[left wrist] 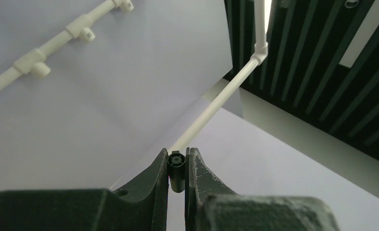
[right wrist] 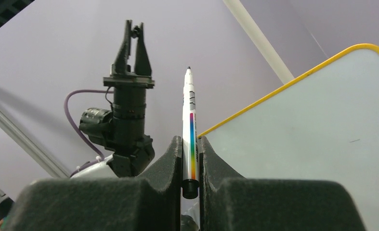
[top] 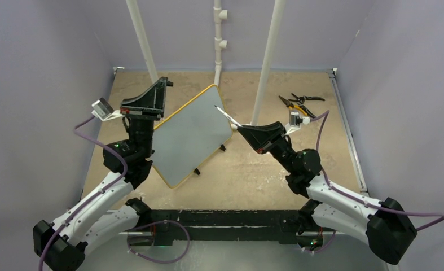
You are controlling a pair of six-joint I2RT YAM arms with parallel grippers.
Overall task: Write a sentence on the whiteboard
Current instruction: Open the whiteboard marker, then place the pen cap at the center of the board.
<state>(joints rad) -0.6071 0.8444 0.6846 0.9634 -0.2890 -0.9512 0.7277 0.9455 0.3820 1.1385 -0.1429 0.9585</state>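
The whiteboard (top: 191, 135), pale grey with a yellow frame, lies cornerwise on the table between the arms; in the right wrist view its face (right wrist: 312, 139) carries only a tiny dark mark, and no sentence shows. My right gripper (top: 239, 129) (right wrist: 190, 144) is shut on an uncapped white marker (top: 226, 116) (right wrist: 189, 110) with a rainbow stripe. The marker's tip points up and away over the board's right corner, not touching it. My left gripper (top: 166, 83) (left wrist: 177, 163), raised by the board's left edge, is shut on a small black cap (left wrist: 176, 168). That left gripper (right wrist: 133, 36) also shows in the right wrist view.
Black-and-yellow pliers (top: 298, 104) lie at the back right of the table. Three white pipes (top: 218, 34) rise at the back. Purple walls close in the table on three sides, and a metal rail (top: 346, 124) runs along the right edge.
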